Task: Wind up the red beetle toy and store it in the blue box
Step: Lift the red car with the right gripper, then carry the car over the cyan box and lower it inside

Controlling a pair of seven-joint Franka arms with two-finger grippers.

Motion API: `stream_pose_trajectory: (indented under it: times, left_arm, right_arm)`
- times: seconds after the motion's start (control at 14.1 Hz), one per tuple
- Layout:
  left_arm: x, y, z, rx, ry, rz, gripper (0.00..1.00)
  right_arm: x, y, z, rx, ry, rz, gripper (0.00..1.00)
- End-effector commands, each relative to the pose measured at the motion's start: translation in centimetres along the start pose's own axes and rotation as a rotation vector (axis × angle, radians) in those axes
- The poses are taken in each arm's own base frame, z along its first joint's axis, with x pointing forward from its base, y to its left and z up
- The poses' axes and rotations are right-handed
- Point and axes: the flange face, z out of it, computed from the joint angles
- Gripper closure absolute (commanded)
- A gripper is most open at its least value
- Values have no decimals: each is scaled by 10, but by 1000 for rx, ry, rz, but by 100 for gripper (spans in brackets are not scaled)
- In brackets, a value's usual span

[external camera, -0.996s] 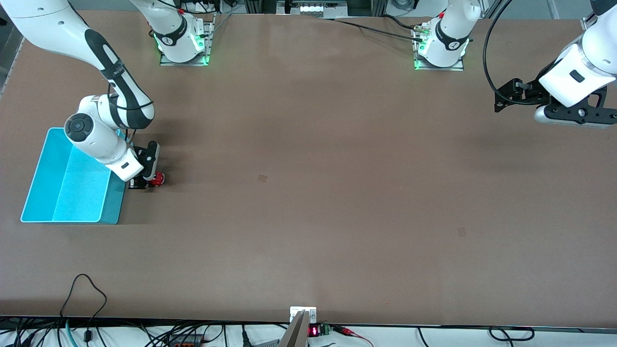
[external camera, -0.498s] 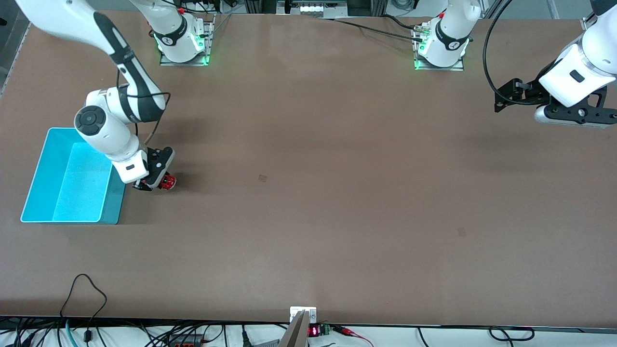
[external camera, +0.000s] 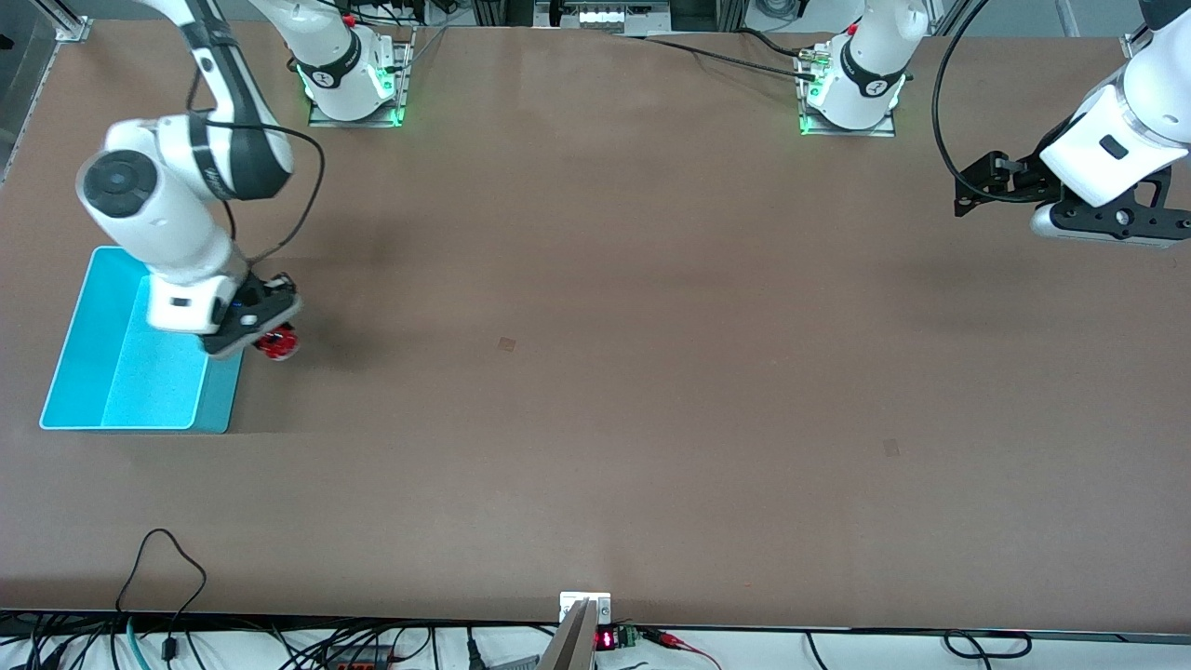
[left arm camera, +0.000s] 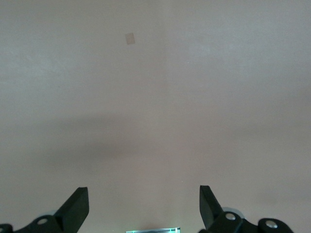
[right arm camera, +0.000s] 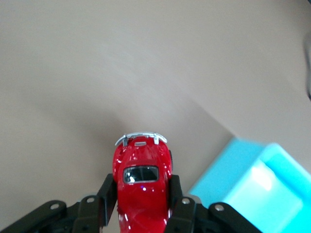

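**A:** Where's the beetle (right arm camera: 141,184) now?

**B:** Off the table, clamped in the right gripper (external camera: 263,336). It hangs over bare table right beside the box's (external camera: 65,349) wall at the end toward the table's middle, not over the opening.

**A:** Which way does it point?

**B:** In the right wrist view its long axis runs straight out from between the fingers (right arm camera: 107,196), and the end with the silvery bumper sticks out free. The other end sits back in the gripper. The fingers press on its two flanks. Whether that bumper is front or rear I can't tell.

**A:** What does it look like up close?

**B:** Glossy red, rounded shell, a small dark window on top, a bright metal bumper bar. A bit of dark wheel shows at one side. From the front camera it's only a red speck (external camera: 276,344) under the black fingers.

**A:** And the box?

**B:** Turquoise plastic, rectangular, open top, thin walls with a paler rim, smooth floor. It stands at the right arm's end of the table (external camera: 595,372), which is a matte brown sheet.

**A:** The other arm?

**B:** It waits. The left gripper (external camera: 972,191) hovers over its own end of the table, black fingers (left arm camera: 75,208) spread wide apart, nothing between them.
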Motion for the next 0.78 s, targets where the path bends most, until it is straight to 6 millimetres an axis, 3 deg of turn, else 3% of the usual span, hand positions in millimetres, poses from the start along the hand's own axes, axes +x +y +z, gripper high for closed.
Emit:
stream_pose_trajectory:
  times: [0.0,0.21,0.43,0.71]
  left_arm:
    - [-5,1,-5,6,2,-6,0]
    - [-5,1,-5,7,2,-6,0]
    - [-5,1,-5,6,2,-6,0]
    - [-5,1,-5,6,1,-6,0]
  right_arm:
    - [-45,52,-12,13,-51,208,100]
    - [-97,102,-6,48,-67,329,100]
    - [-133,130,12,102,-79,464,100]
    - [-154,147,70,124,-100,546,99]
